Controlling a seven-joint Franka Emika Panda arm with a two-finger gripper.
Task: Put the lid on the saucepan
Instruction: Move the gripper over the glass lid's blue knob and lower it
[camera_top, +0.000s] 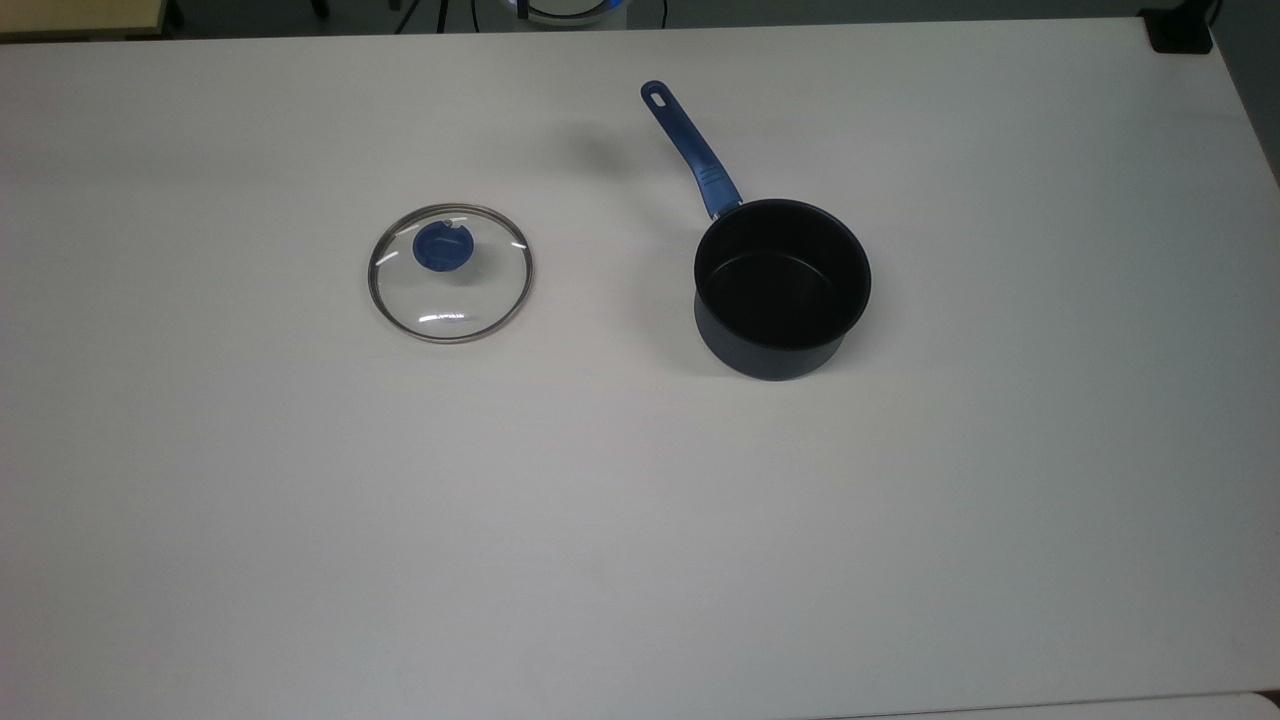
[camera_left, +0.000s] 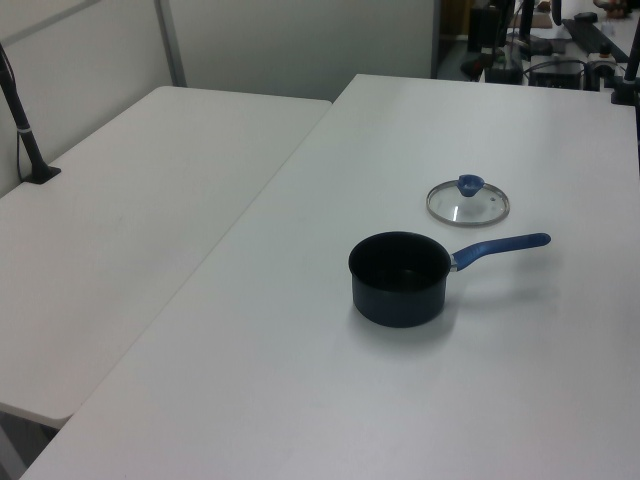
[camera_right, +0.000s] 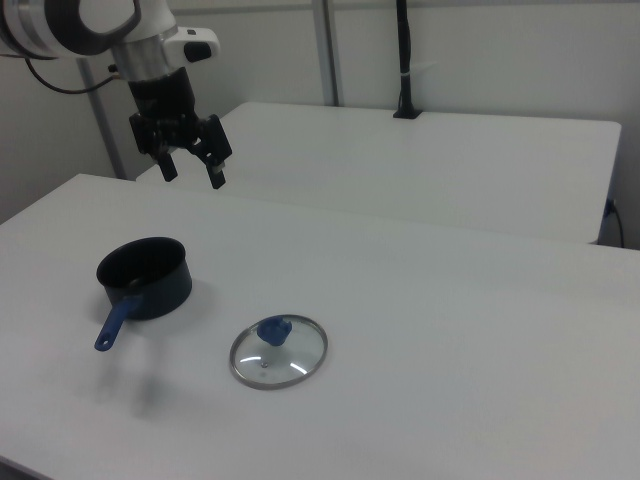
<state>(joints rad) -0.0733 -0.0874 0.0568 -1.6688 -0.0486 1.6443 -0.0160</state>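
Grasping the lid's small knob off-centre risks a slip, so watch it; your gripper hangs spread and empty, upper left of the right view.

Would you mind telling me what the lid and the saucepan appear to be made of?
The lid: clear glass, the table showing through it, with a shiny metal-looking rim and a blue, likely plastic knob. The saucepan: probably coated metal, matte dark navy outside, black inside.
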